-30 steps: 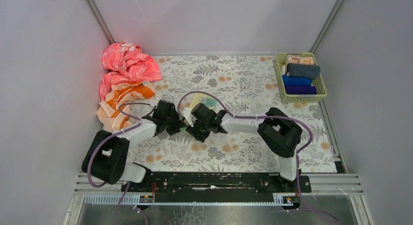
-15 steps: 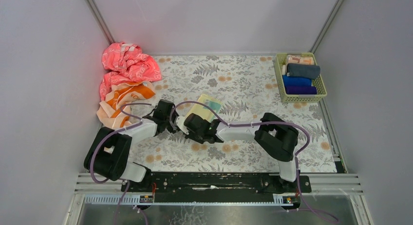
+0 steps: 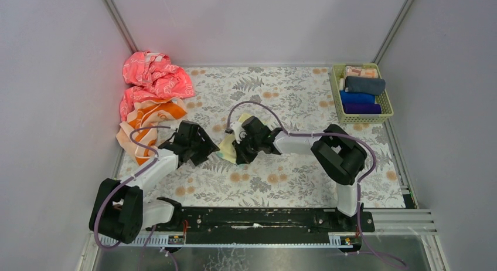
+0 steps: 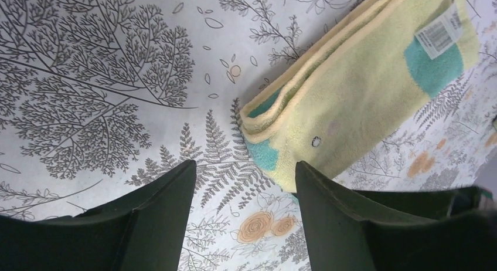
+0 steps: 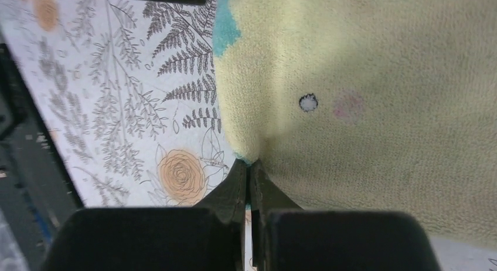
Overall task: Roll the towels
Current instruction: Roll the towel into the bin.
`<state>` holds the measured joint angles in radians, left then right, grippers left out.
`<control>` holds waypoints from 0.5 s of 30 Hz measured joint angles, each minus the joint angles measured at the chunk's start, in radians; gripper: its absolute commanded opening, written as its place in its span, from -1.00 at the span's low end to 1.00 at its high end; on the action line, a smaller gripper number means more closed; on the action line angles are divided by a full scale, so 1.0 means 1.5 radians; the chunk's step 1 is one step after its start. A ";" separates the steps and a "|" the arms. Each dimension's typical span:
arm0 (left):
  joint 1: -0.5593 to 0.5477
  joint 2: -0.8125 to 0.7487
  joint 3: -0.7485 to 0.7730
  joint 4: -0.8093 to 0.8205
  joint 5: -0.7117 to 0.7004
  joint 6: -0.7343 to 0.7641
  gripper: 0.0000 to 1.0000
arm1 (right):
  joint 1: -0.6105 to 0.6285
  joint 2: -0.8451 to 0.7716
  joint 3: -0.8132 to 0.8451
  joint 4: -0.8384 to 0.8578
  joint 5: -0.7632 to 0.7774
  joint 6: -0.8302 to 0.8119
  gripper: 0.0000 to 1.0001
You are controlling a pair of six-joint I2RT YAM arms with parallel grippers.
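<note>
The folded pale-yellow towel [image 4: 363,101] lay near the middle of the floral surface [image 3: 293,95], soft and limp, probably best taken at its layered edge, where the right tool [image 5: 249,168] was clamped on what seemed a corner, with the left tool [image 4: 243,168] spread apart just beside it.

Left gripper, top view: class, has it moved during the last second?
Yes. The left gripper, open, has shifted left toward the orange towel; the yellow towel lies just ahead of it.
</note>
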<state>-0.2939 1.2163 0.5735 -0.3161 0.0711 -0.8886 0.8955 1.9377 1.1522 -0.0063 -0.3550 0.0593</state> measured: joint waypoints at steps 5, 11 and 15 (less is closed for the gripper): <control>0.000 -0.010 -0.001 -0.002 0.024 -0.009 0.27 | -0.058 0.005 -0.040 0.080 -0.136 0.109 -1.00; -0.005 0.011 -0.001 0.003 0.047 -0.019 0.22 | -0.115 0.045 -0.105 0.244 -0.266 0.289 -1.00; -0.009 0.040 -0.001 0.014 0.053 -0.026 0.15 | -0.136 0.076 -0.114 0.302 -0.311 0.371 -1.00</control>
<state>-0.3073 1.2766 0.5716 -0.2943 0.1513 -0.9272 0.6910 2.0521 0.9813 0.4469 -0.8219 0.6155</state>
